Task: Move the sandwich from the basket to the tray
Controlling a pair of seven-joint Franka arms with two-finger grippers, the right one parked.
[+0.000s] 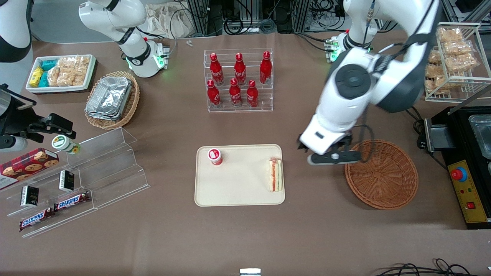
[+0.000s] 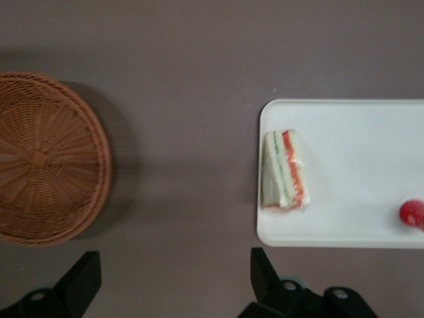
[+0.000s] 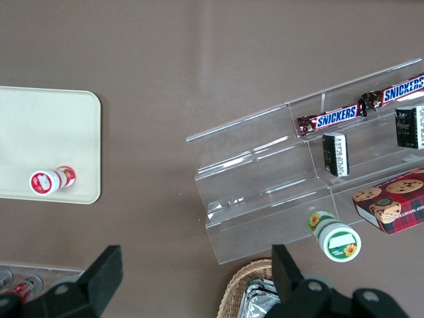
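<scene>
Sandwich (image 1: 275, 174) sits on the tray (image 1: 238, 191), at its edge nearest the empty basket (image 1: 383, 176). Job looks done! Pincer (image 1: 326, 151) hangs wide open, holding nothing, over bare surface (image 1: 230, 237) between them.

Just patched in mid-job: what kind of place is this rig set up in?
Likely a lab bench staged as a snack shop: red cola bottles on a clear acrylic rack, Snickers bars on a stepped display, cable clutter along the table edge. The left arm's gripper hangs open between the cream rectangular tray, which holds the triangular sandwich, and the reddish-brown wicker basket.
</scene>
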